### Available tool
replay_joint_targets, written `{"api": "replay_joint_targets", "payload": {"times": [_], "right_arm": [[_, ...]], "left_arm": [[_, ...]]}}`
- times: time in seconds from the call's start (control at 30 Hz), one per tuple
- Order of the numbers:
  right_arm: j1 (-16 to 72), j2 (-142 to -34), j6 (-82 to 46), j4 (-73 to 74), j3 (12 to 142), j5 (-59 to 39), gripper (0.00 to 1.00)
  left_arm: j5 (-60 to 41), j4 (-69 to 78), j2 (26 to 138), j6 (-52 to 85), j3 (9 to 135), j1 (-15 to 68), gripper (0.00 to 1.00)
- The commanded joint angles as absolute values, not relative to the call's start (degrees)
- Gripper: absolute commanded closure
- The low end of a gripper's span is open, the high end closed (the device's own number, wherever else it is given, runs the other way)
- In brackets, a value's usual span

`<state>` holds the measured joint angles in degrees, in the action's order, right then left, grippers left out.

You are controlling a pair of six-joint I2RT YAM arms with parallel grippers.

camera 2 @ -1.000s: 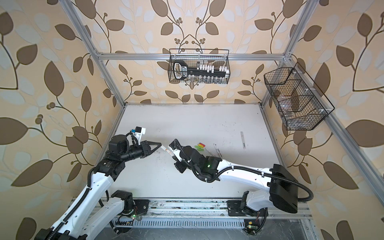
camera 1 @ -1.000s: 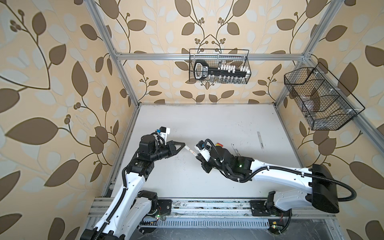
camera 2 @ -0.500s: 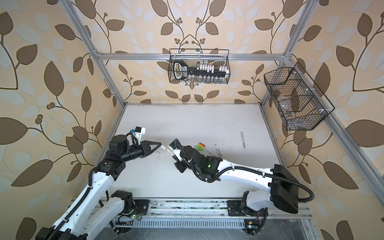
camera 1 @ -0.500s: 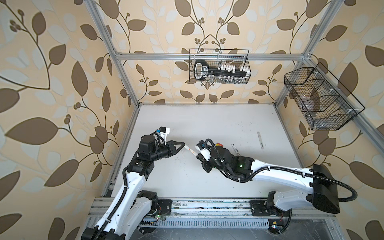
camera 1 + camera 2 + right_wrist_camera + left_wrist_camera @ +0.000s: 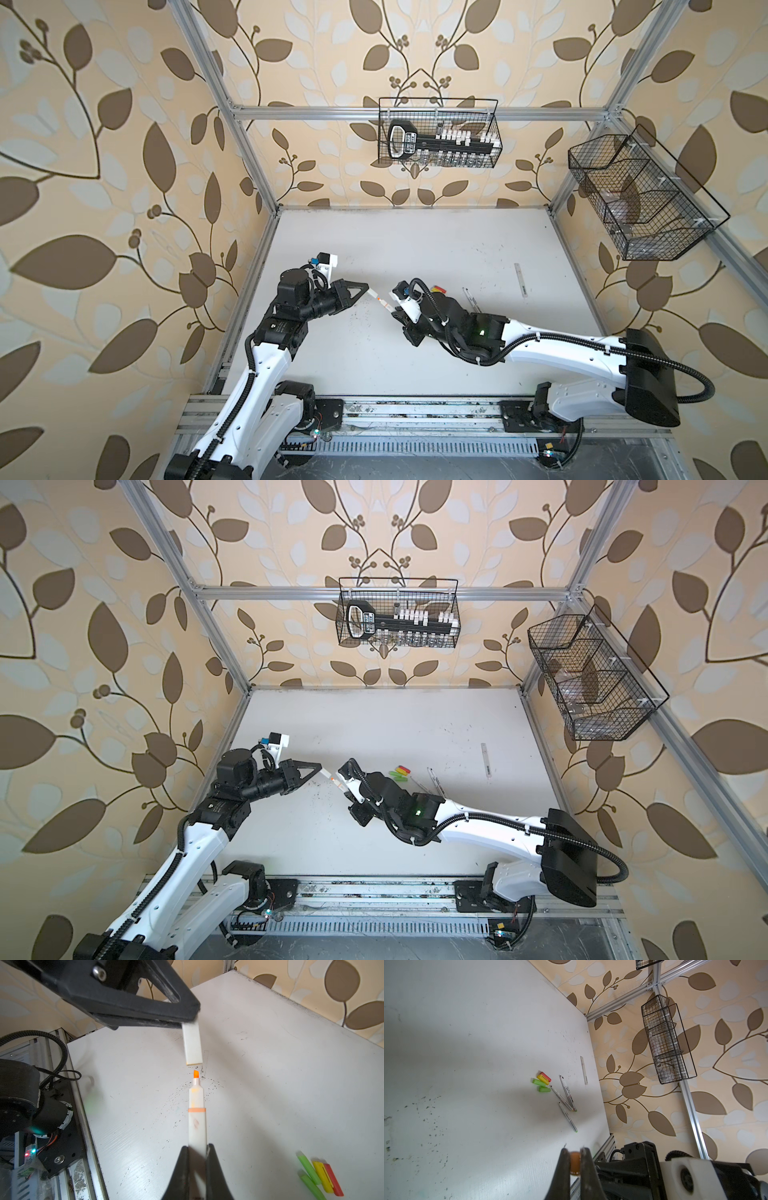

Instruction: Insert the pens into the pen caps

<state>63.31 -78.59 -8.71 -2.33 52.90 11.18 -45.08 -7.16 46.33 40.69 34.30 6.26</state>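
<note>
Left end effector (image 5: pixel 574 1155) clamps a cap (image 5: pixel 193 1045); right end effector (image 5: pixel 197 1152) clamps a marker (image 5: pixel 197 1124). The orange tip (image 5: pixel 196 1074) sits just short of the cap's mouth.

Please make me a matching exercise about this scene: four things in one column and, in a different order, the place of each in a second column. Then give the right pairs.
Things
1. pale cap
2. orange-tipped marker
3. red cap
4. wire basket with the black tool

Places
A. lying on the table, against the yellow cap
B. held by the left gripper
C. hanging on the back wall
D. held by the right gripper

Pairs: 1-B; 2-D; 3-A; 4-C
</note>
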Motion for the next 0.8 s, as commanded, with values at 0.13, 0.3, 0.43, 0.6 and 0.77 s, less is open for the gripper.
{"api": "replay_joint_targets", "payload": {"times": [0.13,0.3,0.43,0.6,0.77], "right_arm": [[63.7,-78.0,-7.6,-1.1,53.0,11.9,0.90],[63.6,-78.0,-7.6,-1.1,53.1,12.0,0.90],[63.7,-78.0,-7.5,-1.2,53.0,11.9,0.90],[63.7,-77.9,-7.6,-1.5,53.1,12.0,0.90],[63.7,-78.0,-7.5,-1.4,53.1,12.0,0.90]], "left_arm": [[-48.6,-4.5,46.8,40.9,33.6,5.6,1.00],[-48.7,-5.8,47.0,40.3,33.5,5.6,1.00],[-46.8,-7.0,46.7,39.5,33.3,5.5,1.00],[-46.4,-6.5,47.2,39.5,33.4,5.4,1.00],[-47.8,-5.8,47.7,39.9,33.5,5.3,1.00]]}}
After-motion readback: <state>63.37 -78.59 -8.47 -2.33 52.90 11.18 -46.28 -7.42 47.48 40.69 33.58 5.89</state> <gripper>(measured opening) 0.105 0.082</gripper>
